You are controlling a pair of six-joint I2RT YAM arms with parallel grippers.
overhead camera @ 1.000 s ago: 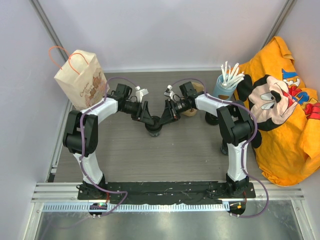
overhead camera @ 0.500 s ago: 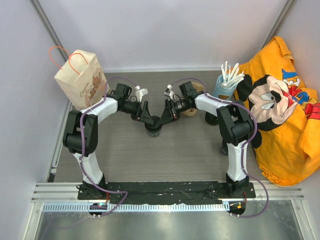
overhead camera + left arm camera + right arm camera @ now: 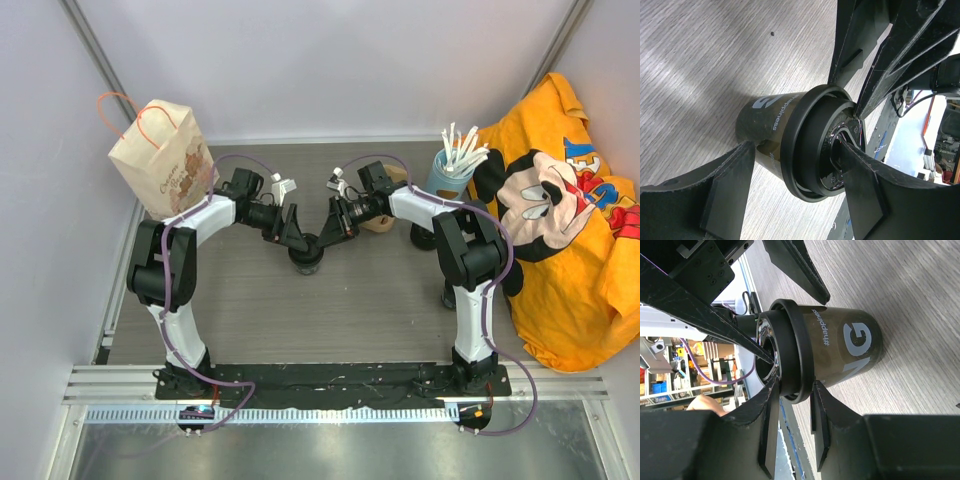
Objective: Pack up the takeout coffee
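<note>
Coffee cup (image 3: 307, 258) | right jaws pinch rim | left jaws apart astride it | paper bag (image 3: 160, 160) back-left

On the dark brown paper takeout cup with black plastic lid (image 3: 840, 347), white print on the wall. Right wrist view: "#happiness" in small type running along the lid rim, large "NG" beside it. Left wrist view, another side of the same cup (image 3: 762, 117): "happiness" in small type again, with a large "S" next to it; the rest of that word is cut off. Small marks on the lid top, too blurred to read.

Kraft paper bag with orange cord handles (image 3: 160, 160): brown script line over a printed picture, not legible in the top view.

Orange cloth with a cartoon mouse face (image 3: 560, 300): blue letters near its upper edge, partial, unreadable.
</note>
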